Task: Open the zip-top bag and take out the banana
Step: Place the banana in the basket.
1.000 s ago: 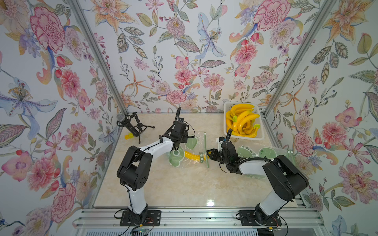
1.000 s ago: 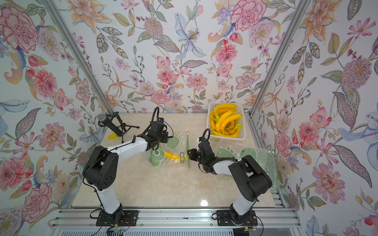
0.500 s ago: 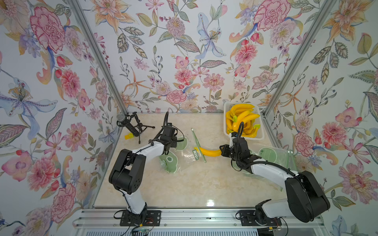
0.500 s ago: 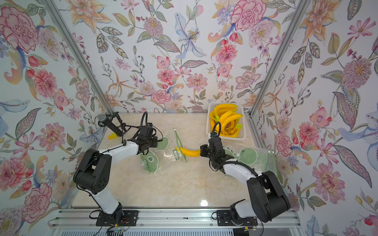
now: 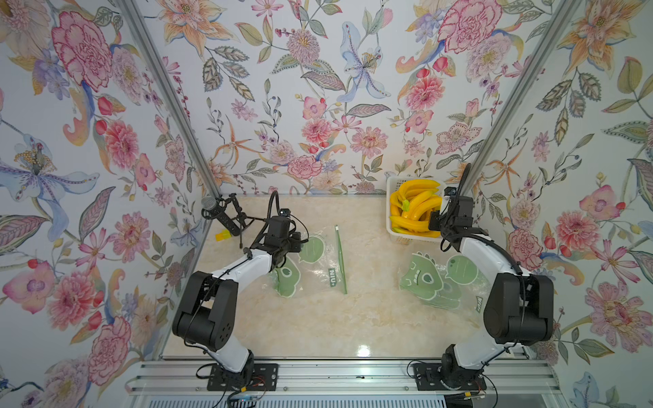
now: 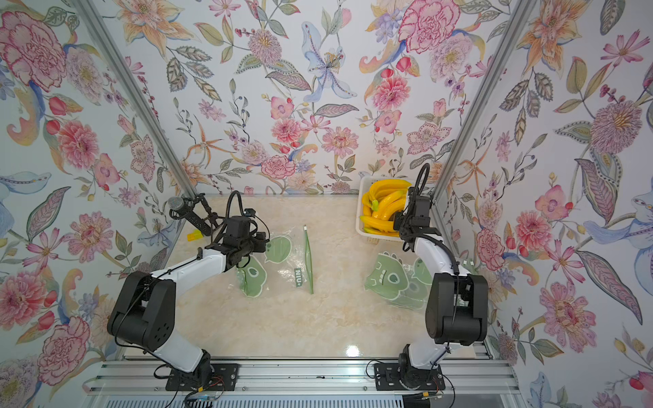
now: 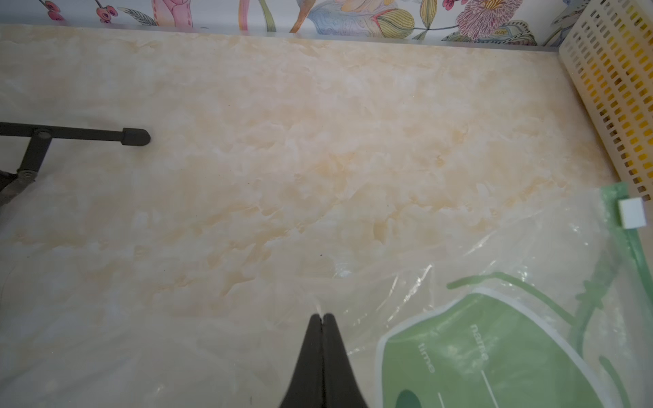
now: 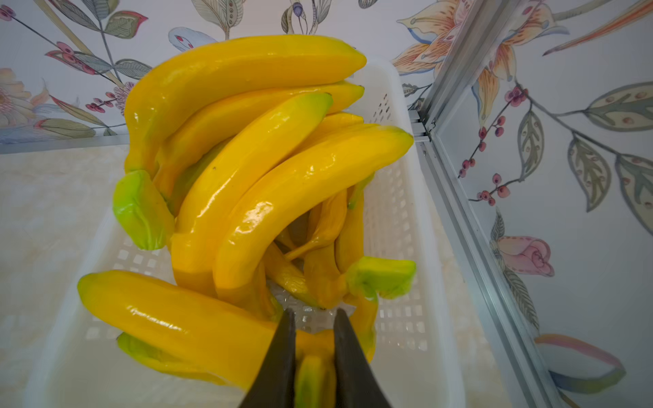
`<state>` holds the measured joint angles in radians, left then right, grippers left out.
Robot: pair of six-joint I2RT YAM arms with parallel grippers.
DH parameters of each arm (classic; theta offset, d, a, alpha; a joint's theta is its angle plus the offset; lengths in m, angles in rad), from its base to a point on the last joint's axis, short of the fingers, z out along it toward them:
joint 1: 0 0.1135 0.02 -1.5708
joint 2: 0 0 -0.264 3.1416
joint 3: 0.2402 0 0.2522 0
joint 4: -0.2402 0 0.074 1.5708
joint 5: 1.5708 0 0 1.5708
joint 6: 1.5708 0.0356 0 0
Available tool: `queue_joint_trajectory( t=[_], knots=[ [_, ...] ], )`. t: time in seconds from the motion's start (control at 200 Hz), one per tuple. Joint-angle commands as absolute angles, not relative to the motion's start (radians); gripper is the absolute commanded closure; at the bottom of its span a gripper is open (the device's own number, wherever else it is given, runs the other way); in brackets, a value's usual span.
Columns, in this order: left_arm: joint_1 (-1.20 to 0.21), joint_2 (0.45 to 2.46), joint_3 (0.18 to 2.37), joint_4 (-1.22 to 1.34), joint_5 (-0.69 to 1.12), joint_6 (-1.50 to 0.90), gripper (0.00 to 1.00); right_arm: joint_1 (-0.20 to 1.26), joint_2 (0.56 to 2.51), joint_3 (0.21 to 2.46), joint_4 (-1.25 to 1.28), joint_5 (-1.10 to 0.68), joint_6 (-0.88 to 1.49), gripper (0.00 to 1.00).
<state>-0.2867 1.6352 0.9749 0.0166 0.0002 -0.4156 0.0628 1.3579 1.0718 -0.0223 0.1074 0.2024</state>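
Observation:
The clear zip-top bag (image 5: 318,261) with green prints and a green zip strip (image 5: 341,261) lies flat at mid-table, its mouth facing right, and looks empty. My left gripper (image 5: 300,243) is at the bag's left edge; in the left wrist view its jaws (image 7: 321,315) are shut, pinching the clear film (image 7: 406,282). My right gripper (image 5: 436,222) is over the white basket (image 5: 390,183) at the far right. In the right wrist view it (image 8: 312,312) is shut on the green stem of a yellow banana (image 8: 176,318), which lies across the basket's near end.
The basket (image 8: 399,226) holds several other yellow bananas (image 8: 247,106). A pile of empty printed bags (image 5: 431,282) lies under the right arm. A black microphone stand (image 5: 226,219) and a small yellow piece (image 5: 222,235) are at the far left corner. Flowered walls close three sides.
The right gripper pulled the banana out of the bag and carried it to the far right, over the basket. The left gripper drew the bag a little leftward; the bag now lies flat.

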Motion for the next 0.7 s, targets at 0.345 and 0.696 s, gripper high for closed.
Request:
queue_joint_trajectory(
  t=[0.345, 0.696],
  knots=[
    [-0.318, 1.592, 0.979, 0.042, 0.073, -0.405, 1.0, -0.023, 1.609, 1.201, -0.057, 0.068, -0.021, 0.84],
    [-0.435, 1.574, 1.039, -0.01, -0.025, -0.498, 1.0, -0.032, 1.717, 1.265, -0.058, 0.143, -0.027, 0.61]
  ],
)
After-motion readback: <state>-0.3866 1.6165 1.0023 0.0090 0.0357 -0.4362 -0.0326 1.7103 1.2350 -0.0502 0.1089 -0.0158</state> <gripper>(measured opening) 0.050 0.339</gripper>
